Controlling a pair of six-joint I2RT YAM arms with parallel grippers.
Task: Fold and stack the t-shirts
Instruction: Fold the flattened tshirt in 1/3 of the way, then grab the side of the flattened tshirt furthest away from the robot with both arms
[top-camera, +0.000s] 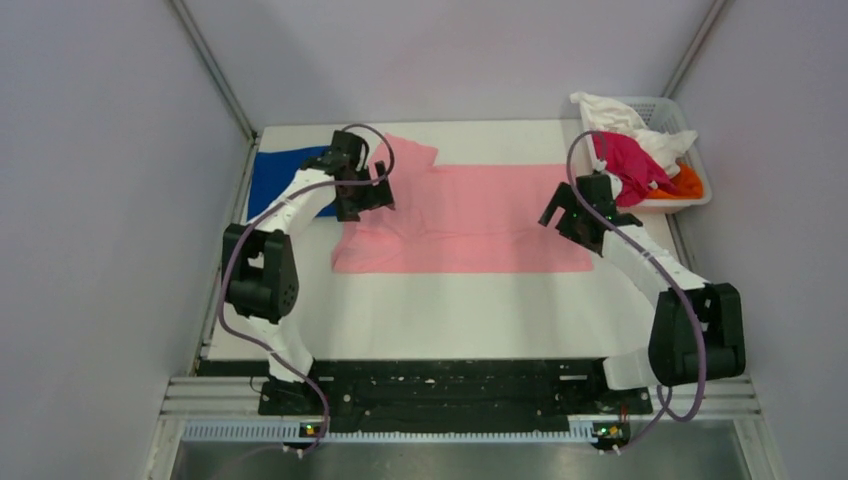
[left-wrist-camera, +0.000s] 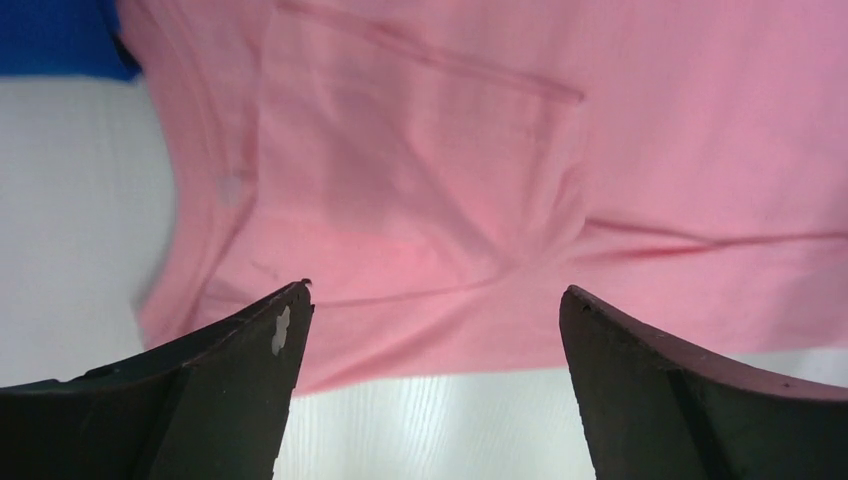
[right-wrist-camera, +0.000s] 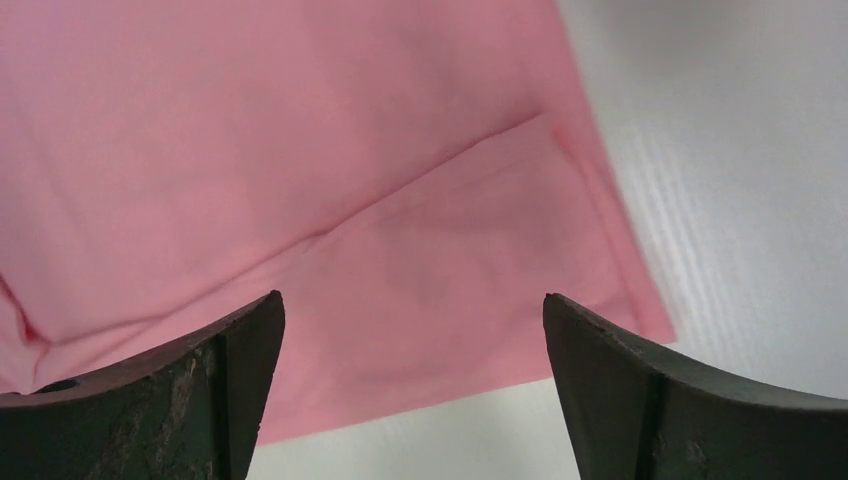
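A light pink t-shirt (top-camera: 470, 215) lies spread on the white table (top-camera: 440, 310), folded into a long band with one sleeve at the far left. My left gripper (top-camera: 365, 198) hovers over its left end, jaws open and empty; in the left wrist view the pink t-shirt (left-wrist-camera: 450, 170) fills the space beyond my left gripper (left-wrist-camera: 435, 295). Over the right end, my right gripper (top-camera: 562, 215) is open and empty too. The right wrist view shows the pink hem corner (right-wrist-camera: 600, 250) just past my right gripper (right-wrist-camera: 413, 298). A royal blue t-shirt (top-camera: 285, 175) lies flat at the far left.
A white slotted basket (top-camera: 697, 185) stands at the back right, holding a white tee (top-camera: 625, 115), a magenta tee (top-camera: 630, 165) and an orange tee (top-camera: 685, 182). Grey walls close in both sides and the back. The blue cloth (left-wrist-camera: 55, 40) shows at the left wrist view's top left corner.
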